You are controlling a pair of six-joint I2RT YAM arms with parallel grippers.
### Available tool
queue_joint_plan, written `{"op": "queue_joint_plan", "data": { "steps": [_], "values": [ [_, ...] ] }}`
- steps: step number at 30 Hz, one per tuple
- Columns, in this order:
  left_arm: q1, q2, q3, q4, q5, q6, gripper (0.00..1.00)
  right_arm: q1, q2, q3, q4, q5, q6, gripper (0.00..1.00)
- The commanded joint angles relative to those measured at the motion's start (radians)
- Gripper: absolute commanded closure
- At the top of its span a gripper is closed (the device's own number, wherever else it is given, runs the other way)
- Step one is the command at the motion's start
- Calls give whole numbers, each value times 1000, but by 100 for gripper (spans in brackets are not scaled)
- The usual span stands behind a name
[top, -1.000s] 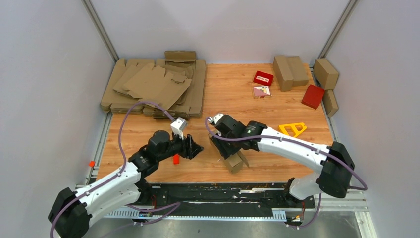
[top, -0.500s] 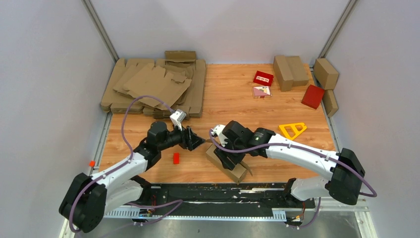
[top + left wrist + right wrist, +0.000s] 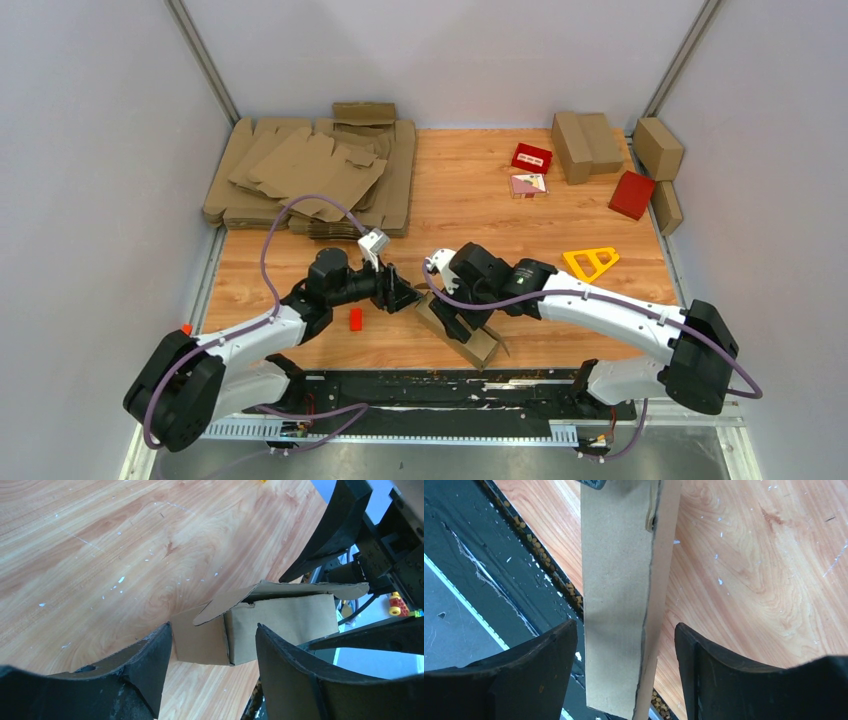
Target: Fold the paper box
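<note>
Cardboard folded into an oblong shape, the box (image 3: 480,346), is seen lying on the table (image 3: 470,210) near its front edge, about midway between the two arms. It is set at a slant, with one end toward the left arm and the other toward the black strip (image 3: 400,385) at the near edge.

The right gripper (image 3: 458,322) is held directly over the box. In the right wrist view its fingers (image 3: 539,670) are spread to either side of the box (image 3: 616,580), with a gap left on each side, so nothing is grasped.

The left gripper (image 3: 408,298) is pointed at the box's left end, just beside it. In the left wrist view its fingers (image 3: 142,665) are likewise parted. The box (image 3: 280,625) is seen ahead between them, with a flap (image 3: 280,587) standing loose at its top. Whether the fingertips touch the cardboard cannot be told, but it is not clamped.

A small red piece (image 3: 355,319) is lying just beside the left arm. Flat sheets (image 3: 300,175) are piled at the far left corner. Folded cartons (image 3: 585,145) are grouped at the far right, with two red boxes (image 3: 532,157) near them. A yellow frame (image 3: 590,261) is set beside the right arm.
</note>
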Motion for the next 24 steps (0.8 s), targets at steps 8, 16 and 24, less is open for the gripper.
{"op": "queue_joint_plan", "data": {
  "steps": [8,16,24],
  "values": [
    [-24,80,4,3,-28,27,36,0,-16,1,94,6,50,30],
    [-43,94,36,-102,-105,68,41,-1,15,-9,90,-13,64,14],
    [-60,72,54,-146,-136,74,41,6,44,-8,42,50,62,25]
  ]
}}
